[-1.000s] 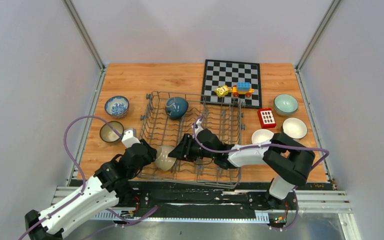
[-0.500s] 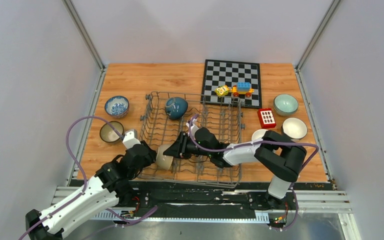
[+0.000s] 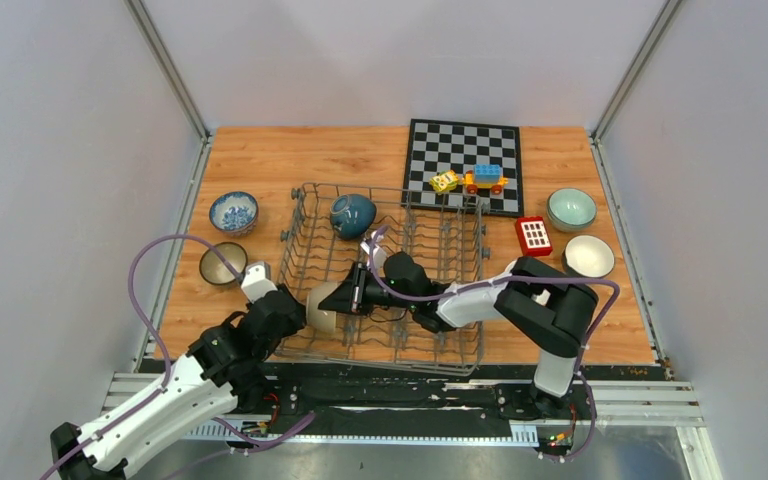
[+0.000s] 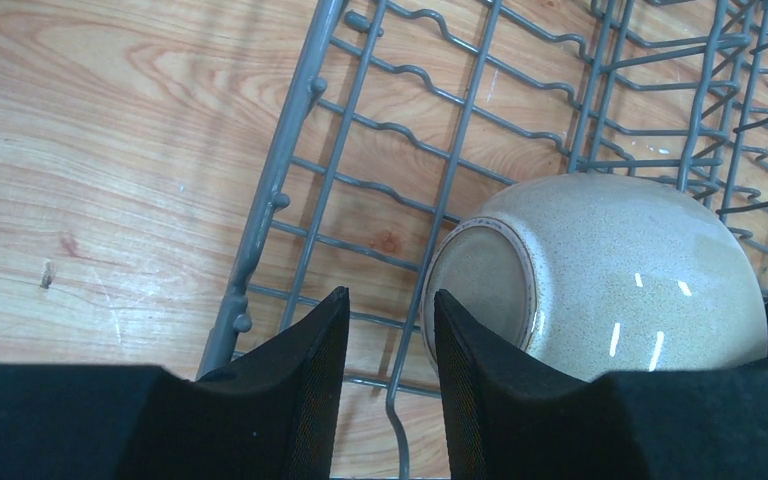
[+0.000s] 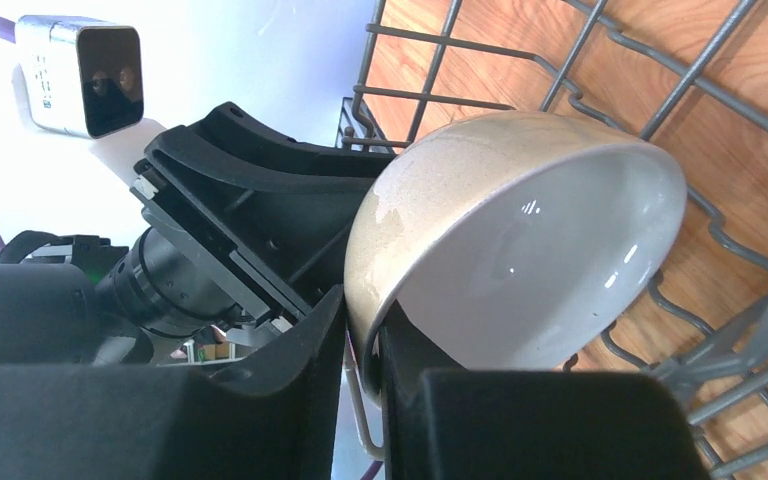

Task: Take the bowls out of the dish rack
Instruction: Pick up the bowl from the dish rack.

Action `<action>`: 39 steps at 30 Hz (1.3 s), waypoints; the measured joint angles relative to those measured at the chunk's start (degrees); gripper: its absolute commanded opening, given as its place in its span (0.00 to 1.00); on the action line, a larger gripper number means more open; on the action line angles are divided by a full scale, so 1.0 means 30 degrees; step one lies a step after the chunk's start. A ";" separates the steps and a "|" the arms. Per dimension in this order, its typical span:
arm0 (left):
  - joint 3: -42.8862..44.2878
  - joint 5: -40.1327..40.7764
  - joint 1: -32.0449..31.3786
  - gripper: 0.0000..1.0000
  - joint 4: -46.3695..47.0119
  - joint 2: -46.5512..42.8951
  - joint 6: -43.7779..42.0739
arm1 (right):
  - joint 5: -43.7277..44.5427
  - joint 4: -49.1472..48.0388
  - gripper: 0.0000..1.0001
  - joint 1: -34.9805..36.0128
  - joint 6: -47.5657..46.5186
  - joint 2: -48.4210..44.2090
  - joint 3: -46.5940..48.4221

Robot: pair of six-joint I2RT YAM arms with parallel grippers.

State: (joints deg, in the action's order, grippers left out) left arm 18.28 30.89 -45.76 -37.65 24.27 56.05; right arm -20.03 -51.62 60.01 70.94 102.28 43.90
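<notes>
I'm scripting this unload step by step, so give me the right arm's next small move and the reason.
Probably lift the right gripper straight up a little. Its fingers pinch the rim of the beige bowl, which lies tilted among the dish rack wires; the left gripper is open beside its foot, holding nothing.

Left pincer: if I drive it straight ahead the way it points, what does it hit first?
Probably the rack wires just ahead; the beige bowl beside them may get clipped, depth unclear.
</notes>
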 measured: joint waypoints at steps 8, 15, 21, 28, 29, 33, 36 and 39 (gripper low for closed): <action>0.0073 0.0233 0.0000 0.45 -0.0692 -0.0153 0.0029 | -0.0627 -0.1290 0.00 -0.0007 0.0022 0.0794 0.0255; 0.1435 0.0801 -0.0007 0.52 -0.1625 -0.0153 0.0000 | -0.1151 -0.2922 0.00 -0.0022 0.0087 0.1472 0.0517; 0.2681 0.1617 -0.0007 0.55 -0.2535 -0.0277 -0.0080 | -0.1625 -0.3417 0.00 -0.0022 -0.0007 0.1537 0.0896; 0.3854 0.2251 -0.0007 0.59 -0.3169 -0.0605 -0.0160 | -0.2280 -0.3789 0.00 -0.0051 -0.0219 0.1537 0.1319; 0.4058 0.2280 -0.0007 0.60 -0.3169 -0.0656 -0.0153 | -0.2441 -0.3796 0.00 -0.0051 -0.0248 0.1537 0.1377; 0.4830 0.2710 -0.0007 0.63 -0.3228 -0.0896 -0.0168 | -0.2907 -0.3971 0.00 -0.0051 -0.0459 0.1537 0.1472; 0.5355 0.3206 -0.0015 0.65 -0.3424 -0.1035 -0.0182 | -0.3060 -0.3934 0.00 -0.0051 -0.0670 0.1537 0.1472; 0.6069 0.3628 -0.0029 0.66 -0.3876 -0.1100 -0.0197 | -0.3264 -0.3861 0.00 -0.0051 -0.1005 0.1464 0.1472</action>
State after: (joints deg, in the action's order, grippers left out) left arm 36.49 41.78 -45.84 -49.28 20.97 55.46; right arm -29.82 -63.20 59.86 67.92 106.67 48.31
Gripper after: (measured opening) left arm 0.645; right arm 0.131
